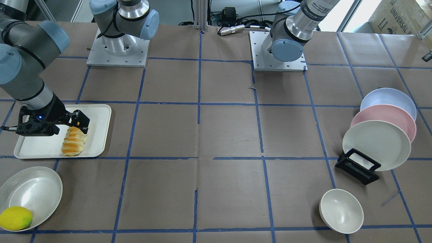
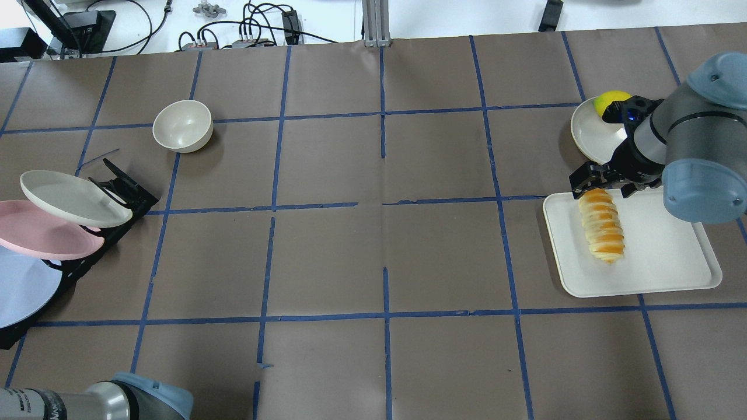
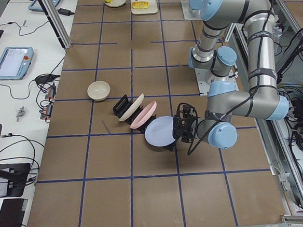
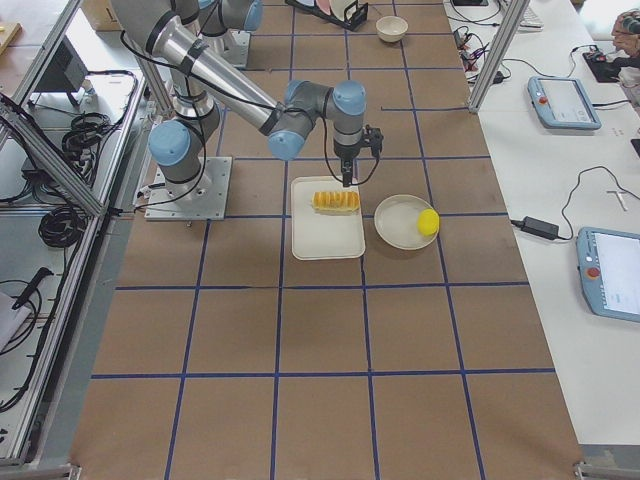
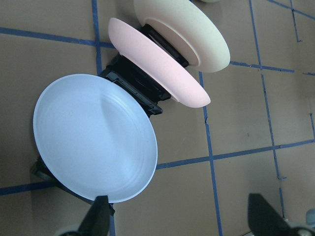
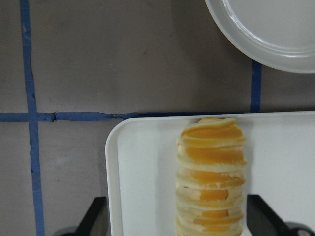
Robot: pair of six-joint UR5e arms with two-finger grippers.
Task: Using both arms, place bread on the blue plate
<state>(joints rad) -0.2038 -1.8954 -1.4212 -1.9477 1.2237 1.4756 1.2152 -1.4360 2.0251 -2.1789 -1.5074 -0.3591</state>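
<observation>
**A:** Where is the bread?

**B:** In the overhead view, the bread (image 2: 602, 227), striped orange and cream, lies on a white tray (image 2: 671, 262) at the right of the frame. Its length runs up and down the picture.

**A:** And the right gripper?

**B:** The right gripper (image 2: 595, 184) hangs over the bread's upper end. In its wrist view the two fingers (image 6: 98, 219) stand wide apart at the bottom corners, one on each side of the bread, gripping nothing.

**A:** Where is the blue plate?

**B:** The blue plate (image 5: 93, 137) leans in a black rack (image 5: 138, 78) at the left of the left wrist view. A pink plate (image 5: 157, 64) and an off-white plate (image 5: 187, 29) stand behind it, toward the top.

**A:** The left gripper?

**B:** The left gripper (image 5: 177, 199) is spread wide along the bottom edge and holds nothing. The fingertips are still above the plate, well short of it.
</observation>
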